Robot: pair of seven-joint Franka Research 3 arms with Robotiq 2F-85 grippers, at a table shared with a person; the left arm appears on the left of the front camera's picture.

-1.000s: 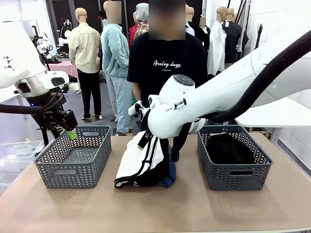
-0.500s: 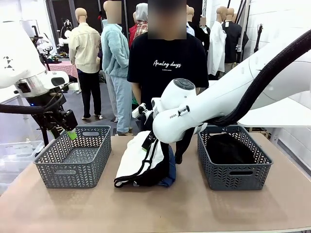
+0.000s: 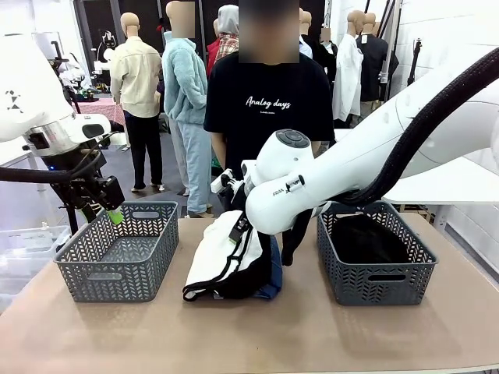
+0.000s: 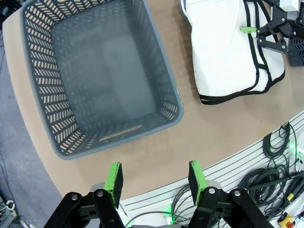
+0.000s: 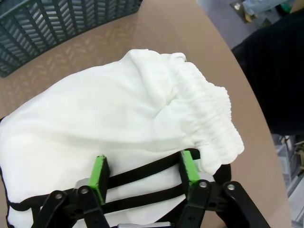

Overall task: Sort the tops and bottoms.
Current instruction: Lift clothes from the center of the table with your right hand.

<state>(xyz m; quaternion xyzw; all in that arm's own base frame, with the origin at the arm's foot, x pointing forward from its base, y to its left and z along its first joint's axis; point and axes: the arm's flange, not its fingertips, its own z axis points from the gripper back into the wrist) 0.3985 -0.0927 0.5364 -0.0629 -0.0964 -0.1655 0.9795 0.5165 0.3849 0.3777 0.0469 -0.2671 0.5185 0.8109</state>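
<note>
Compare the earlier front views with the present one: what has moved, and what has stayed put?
The right arm has sunk lower, bringing the right gripper down astride the white garment; a grip cannot be confirmed. The left gripper, left basket, right basket and the garment stayed put.

Right gripper (image 5: 143, 164): the white shorts run between its fingers and off the bottom edge. Pinched or merely straddled, we cannot tell. Under those shorts, the jeans (image 3: 273, 285) show us one blue edge, the rest buried.
</note>
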